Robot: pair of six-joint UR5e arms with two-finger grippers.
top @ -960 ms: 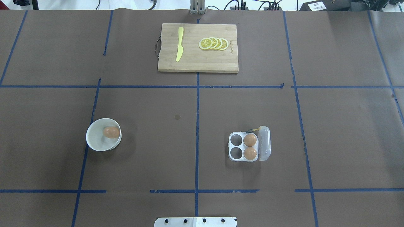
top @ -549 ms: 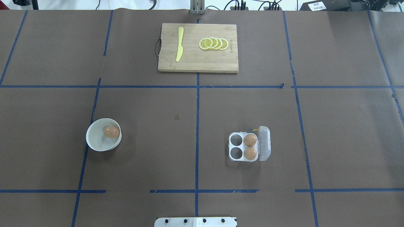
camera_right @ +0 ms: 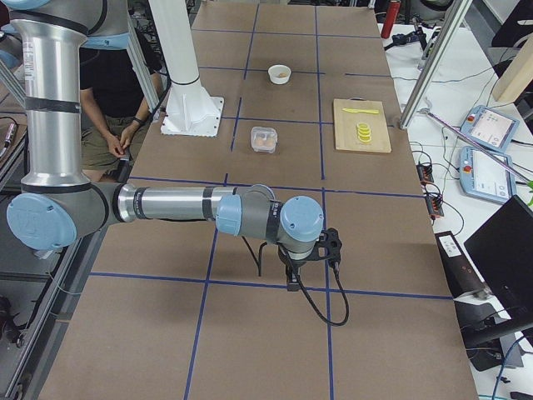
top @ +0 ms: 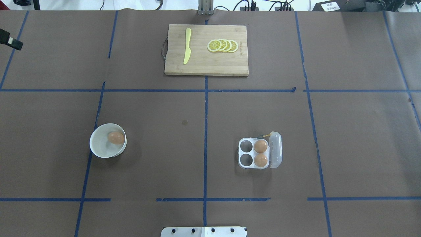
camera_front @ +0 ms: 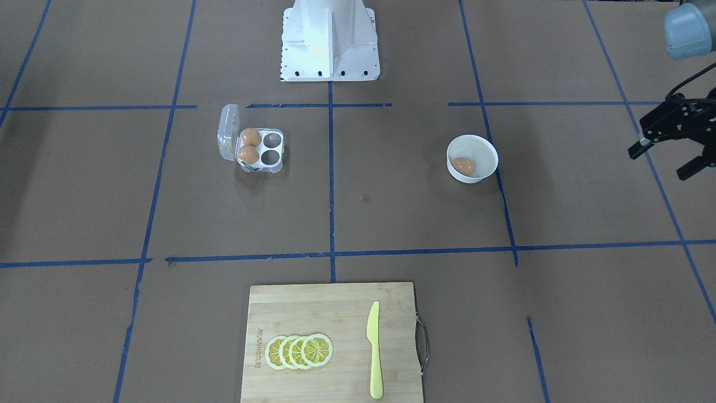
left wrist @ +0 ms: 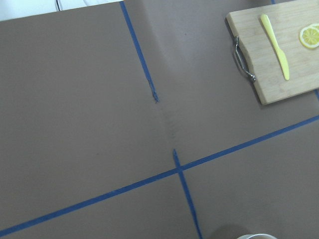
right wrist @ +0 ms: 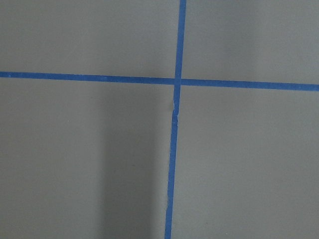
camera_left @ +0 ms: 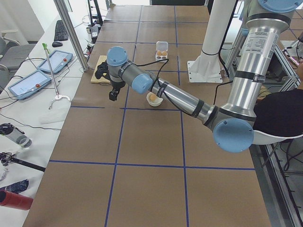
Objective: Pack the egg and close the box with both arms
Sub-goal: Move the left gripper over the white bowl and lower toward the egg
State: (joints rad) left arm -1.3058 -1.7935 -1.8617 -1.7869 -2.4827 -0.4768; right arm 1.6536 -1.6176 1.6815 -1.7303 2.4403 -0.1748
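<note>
One egg [top: 116,138] lies in a round white bowl [top: 96,148] left of centre; it also shows in the front view [camera_front: 463,165]. The box [top: 242,153] stands right of centre with its clear lid [top: 275,149] open on the right. Two like eggs [top: 260,146] fill its right cells and the two left cells are empty. My left gripper [camera_front: 665,159] is open and empty, far outside the bowl; one fingertip [top: 12,42] shows at the overhead view's left edge. My right gripper [camera_right: 310,260] hangs over bare table far from the box, and it is open.
A wooden cutting board [top: 205,64] with a yellow knife [top: 187,46] and lemon slices [top: 222,45] lies at the far middle. The white pedestal [camera_front: 330,39] stands at the robot's side. Blue tape lines cross the brown table cover.
A fingertip of my left gripper has come into the overhead view at its far left edge. The eggs, bowl and box have not moved.
</note>
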